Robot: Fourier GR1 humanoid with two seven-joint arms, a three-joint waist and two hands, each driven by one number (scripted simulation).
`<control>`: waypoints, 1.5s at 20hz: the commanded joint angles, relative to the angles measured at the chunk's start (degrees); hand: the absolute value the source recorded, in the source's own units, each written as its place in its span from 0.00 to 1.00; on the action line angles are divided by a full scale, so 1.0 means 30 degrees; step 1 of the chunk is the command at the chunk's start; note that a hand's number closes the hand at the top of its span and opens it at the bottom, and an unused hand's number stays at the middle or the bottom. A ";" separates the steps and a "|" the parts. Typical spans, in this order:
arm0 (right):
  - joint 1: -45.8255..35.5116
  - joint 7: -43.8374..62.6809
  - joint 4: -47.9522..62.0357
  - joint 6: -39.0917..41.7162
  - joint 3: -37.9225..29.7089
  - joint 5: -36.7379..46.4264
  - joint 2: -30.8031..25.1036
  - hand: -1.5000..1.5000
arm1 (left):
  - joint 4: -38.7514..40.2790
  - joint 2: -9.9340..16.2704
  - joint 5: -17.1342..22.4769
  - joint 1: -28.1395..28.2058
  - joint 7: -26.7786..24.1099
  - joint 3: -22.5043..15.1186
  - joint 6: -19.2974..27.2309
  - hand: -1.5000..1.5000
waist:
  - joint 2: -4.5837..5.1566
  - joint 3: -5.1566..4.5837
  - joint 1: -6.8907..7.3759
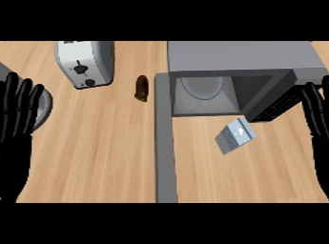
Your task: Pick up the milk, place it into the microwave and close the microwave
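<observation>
— What shows at the far left of the counter (110, 152)?

— The left hand (12, 107), fingers straight and spread wide, holding nothing, at the view's left edge. Past it stands a silver toaster (87, 63), then a small dark brown bottle (142, 88).

— And the microwave?

— The grey microwave (241, 59) sits right of centre, its door (165, 138) swung wide open toward the viewer, the round turntable (202, 88) visible inside.

— Where is the milk?

— The milk carton (235, 136) lies tilted on the wood just in front of the open cavity, outside it, apart from both hands.

— The right side?

— The right hand (323, 112), fingers straight and wide, empty, at the right edge.
</observation>
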 commanded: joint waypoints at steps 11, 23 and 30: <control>-0.0297 0.1752 0.0835 -0.4338 0.6704 0.0463 0.2065 0.00 | 0.2058 0.1016 0.4524 0.1437 0.1180 0.3601 -0.2170 0.00 | -0.0210 0.0161 0.0871; 0.0703 0.0120 0.2004 -0.7662 0.8492 0.3365 0.2081 0.00 | 0.0624 -0.0102 0.4609 0.5319 -0.0819 0.3648 -0.4268 0.00 | -0.0181 0.0166 0.0708; 0.2848 -0.2305 0.3368 -1.0135 0.9250 0.5781 0.2082 0.00 | -0.1736 -0.0545 0.4141 0.6614 0.0289 0.3227 -0.4010 0.00 | -0.0199 0.0182 0.0675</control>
